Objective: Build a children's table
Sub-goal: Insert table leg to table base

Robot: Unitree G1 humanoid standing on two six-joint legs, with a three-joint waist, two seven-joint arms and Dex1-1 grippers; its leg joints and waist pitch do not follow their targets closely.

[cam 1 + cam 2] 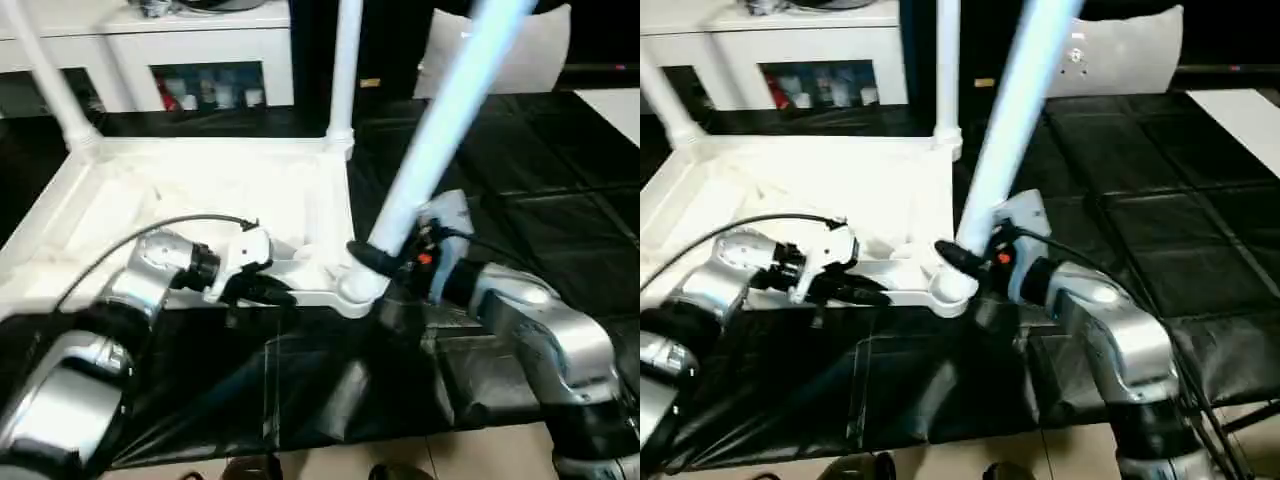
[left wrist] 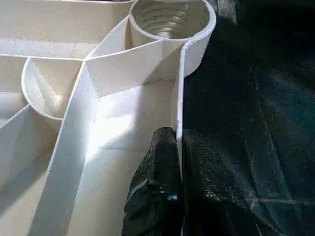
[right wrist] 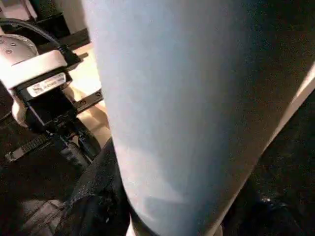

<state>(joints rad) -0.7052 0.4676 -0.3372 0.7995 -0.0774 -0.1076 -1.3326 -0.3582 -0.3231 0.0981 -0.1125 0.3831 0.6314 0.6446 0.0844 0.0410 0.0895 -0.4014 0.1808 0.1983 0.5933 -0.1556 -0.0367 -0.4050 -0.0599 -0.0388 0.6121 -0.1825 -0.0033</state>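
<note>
Jaws of the right gripper (image 1: 385, 262) clamp the foot of a long white plastic tube leg (image 1: 450, 120), whose long axis slants toward the frame's upper right, its lower end just above the round corner socket (image 1: 357, 287) at lower centre. The left gripper (image 2: 178, 162) is pressed shut on the near rim of the upturned square white plastic tabletop (image 1: 200, 190), which lies on the black-covered desk (image 1: 520, 220) at left. The leg likely needs righting over the socket.

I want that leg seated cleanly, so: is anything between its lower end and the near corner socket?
Nothing visible. The right gripper holds the leg tilted, its lower end right at the socket. The left gripper pinches the tabletop's near rim, off to one side.
</note>
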